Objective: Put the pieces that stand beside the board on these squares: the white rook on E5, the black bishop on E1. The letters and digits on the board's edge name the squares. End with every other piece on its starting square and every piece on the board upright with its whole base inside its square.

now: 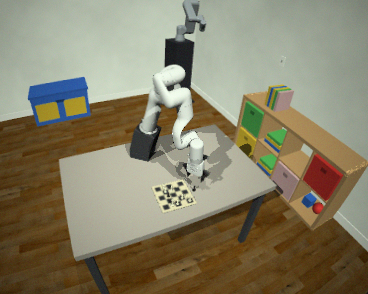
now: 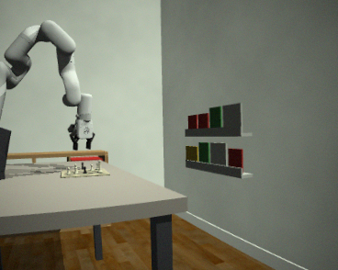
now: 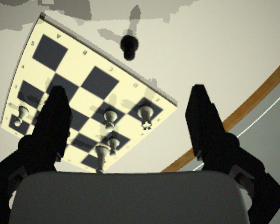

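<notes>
We see the bishop [image 3: 128, 46] off the board [image 3: 98, 83] at 12 o'clock from our gripper [image 3: 130, 124]; fingers spread, holding nothing; the arm [image 2: 64, 69] hangs bent, wrist pointing down.

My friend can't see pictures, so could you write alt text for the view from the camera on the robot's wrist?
Two dark gripper fingers hang wide open, holding nothing, above a tilted chessboard on a pale table. A black piece stands on the table just off the board's edge, and several pieces stand on squares between the fingers.
</notes>
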Controlling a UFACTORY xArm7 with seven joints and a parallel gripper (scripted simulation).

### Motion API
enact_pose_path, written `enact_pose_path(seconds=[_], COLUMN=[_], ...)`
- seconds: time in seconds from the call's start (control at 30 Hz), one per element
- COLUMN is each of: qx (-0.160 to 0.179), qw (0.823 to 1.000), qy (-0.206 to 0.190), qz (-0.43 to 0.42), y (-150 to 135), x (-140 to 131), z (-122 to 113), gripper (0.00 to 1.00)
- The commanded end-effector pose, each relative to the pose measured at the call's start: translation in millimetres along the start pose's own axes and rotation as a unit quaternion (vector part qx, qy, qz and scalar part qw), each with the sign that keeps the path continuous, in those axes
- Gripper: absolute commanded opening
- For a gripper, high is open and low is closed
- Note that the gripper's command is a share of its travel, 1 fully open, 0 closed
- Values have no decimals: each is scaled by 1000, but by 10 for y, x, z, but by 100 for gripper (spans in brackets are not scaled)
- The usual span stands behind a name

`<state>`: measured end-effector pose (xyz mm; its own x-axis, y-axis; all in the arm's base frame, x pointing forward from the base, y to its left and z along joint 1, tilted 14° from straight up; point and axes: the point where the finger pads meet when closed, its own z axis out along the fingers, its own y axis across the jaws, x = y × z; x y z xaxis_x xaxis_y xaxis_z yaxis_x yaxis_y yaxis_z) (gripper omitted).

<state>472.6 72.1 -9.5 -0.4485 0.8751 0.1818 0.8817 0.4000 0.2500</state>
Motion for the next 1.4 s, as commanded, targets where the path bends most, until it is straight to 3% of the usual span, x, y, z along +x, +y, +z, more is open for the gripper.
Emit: enact_pose_path(seconds=[0.0,0.03,0.13,0.17,0.5,0.57,0.6,1.37], qx=[-5,-10,-14,-15,-27,-27,-27,-27], qw=[995,987,977,972,900,900,872,869], qy=[-16,-18,-20,-21,-42,-42,-56,-58], qz=[94,159,211,232,434,434,486,490], y=[8,8,7,7,7,7,7,7], x=[18,19,20,20,20,20,20,20], z=[-23,-24,-25,-25,-25,-25,-25,-24], gripper=[100,100,100,37,37,37,37,37])
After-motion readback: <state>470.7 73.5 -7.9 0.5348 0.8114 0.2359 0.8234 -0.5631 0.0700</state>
